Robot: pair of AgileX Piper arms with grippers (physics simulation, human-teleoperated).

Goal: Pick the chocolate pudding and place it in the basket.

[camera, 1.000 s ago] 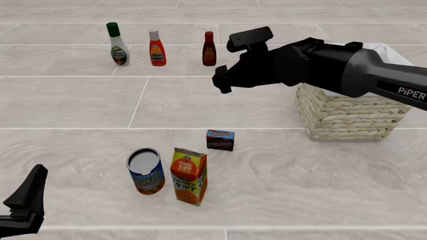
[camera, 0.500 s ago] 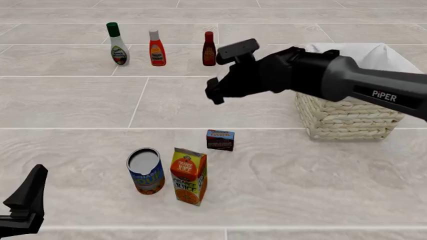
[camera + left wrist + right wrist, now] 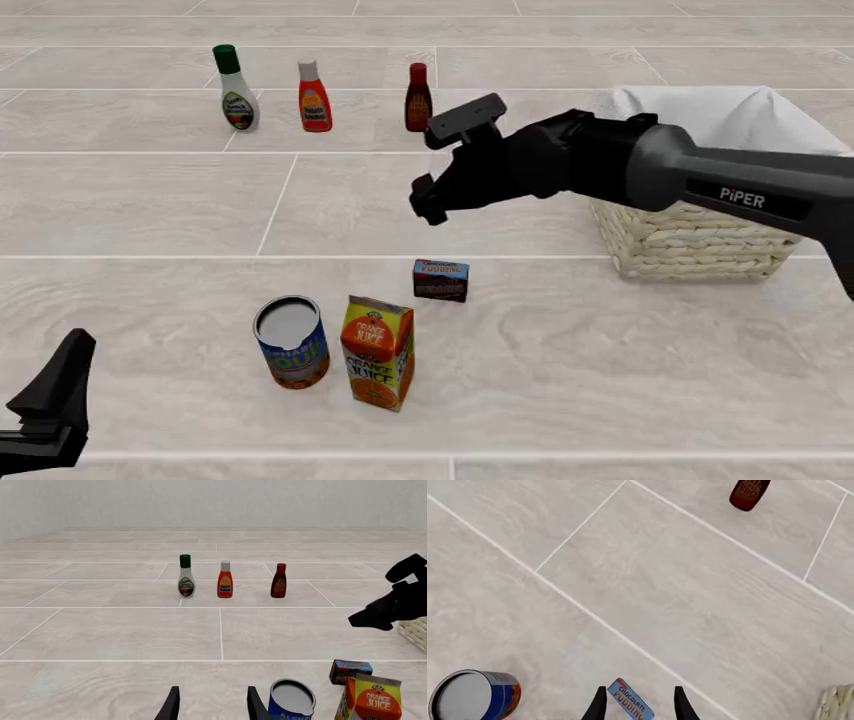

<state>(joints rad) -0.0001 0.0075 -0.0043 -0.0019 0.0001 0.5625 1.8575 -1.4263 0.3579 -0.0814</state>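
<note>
The chocolate pudding [image 3: 441, 280], a small dark box with a blue top and red label, lies on the tiled floor in the middle; it also shows as chocolate pudding [image 3: 351, 671] and chocolate pudding [image 3: 631, 703]. My right gripper [image 3: 427, 200] hovers above and a little behind it, open and empty; in the right wrist view the gripper [image 3: 639, 707] has the box showing between its fingers, well below them. The wicker basket [image 3: 694, 240] with white cloth stands at the right. At the near left corner my left gripper [image 3: 54, 410] rests open and holds nothing.
A blue can [image 3: 291, 345] and an orange juice carton [image 3: 378, 352] stand just in front of the pudding, to its left. At the back left three bottles line up: a white one [image 3: 236, 90], an orange one [image 3: 314, 97] and a dark red one [image 3: 418, 98].
My right arm has come lower and nearer, toward the pudding, uncovering more of the basket. The left arm and all objects are where they were.
</note>
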